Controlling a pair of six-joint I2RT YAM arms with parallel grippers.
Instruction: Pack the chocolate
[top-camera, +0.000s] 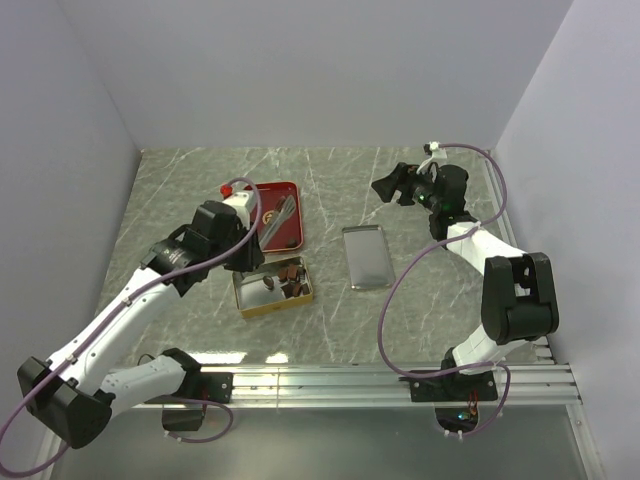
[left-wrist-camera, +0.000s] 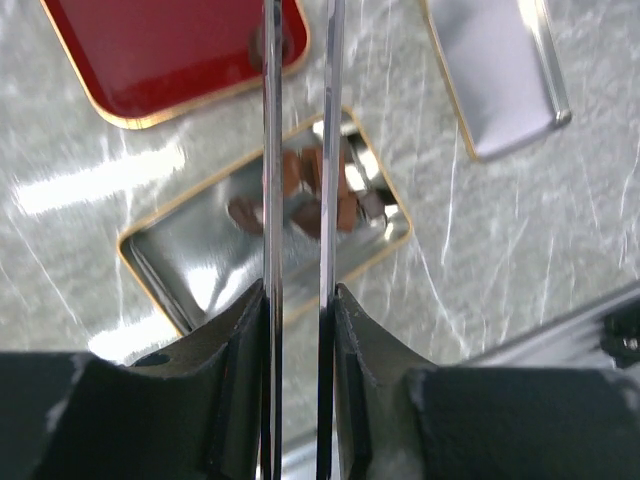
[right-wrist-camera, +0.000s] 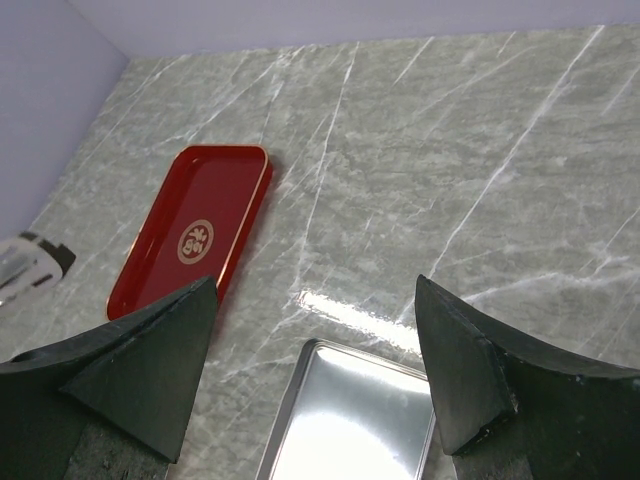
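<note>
Grey marble desk (top-camera: 200, 190). Dark brown chocolate pieces (top-camera: 291, 280) lay in gold rectangular tin (top-camera: 255, 308), 3 o'clock end. Left claw (left-wrist-camera: 298, 300) pinched thin metal tweezers (left-wrist-camera: 272, 150); right claw (right-wrist-camera: 315, 290) spread. Filling seemingly ending; next: lidding, flat silver lid (top-camera: 365, 258) at tin's 3 o'clock.

The left arm (top-camera: 110, 335) has smooth white link shells and black rounded joint housings. A thin grey-purple cable (top-camera: 165, 283) runs along it in loose loops. The right arm (top-camera: 470, 240) is made the same way (white links, black blocky joints) and carries its own grey-purple cable (top-camera: 383, 320). The right gripper (right-wrist-camera: 315, 288) has two matt black wedge-shaped fingers (right-wrist-camera: 150, 370) with a rough surface. The left gripper (left-wrist-camera: 297, 300) has black moulded fingers (left-wrist-camera: 235, 390) with pale scuffs.
</note>
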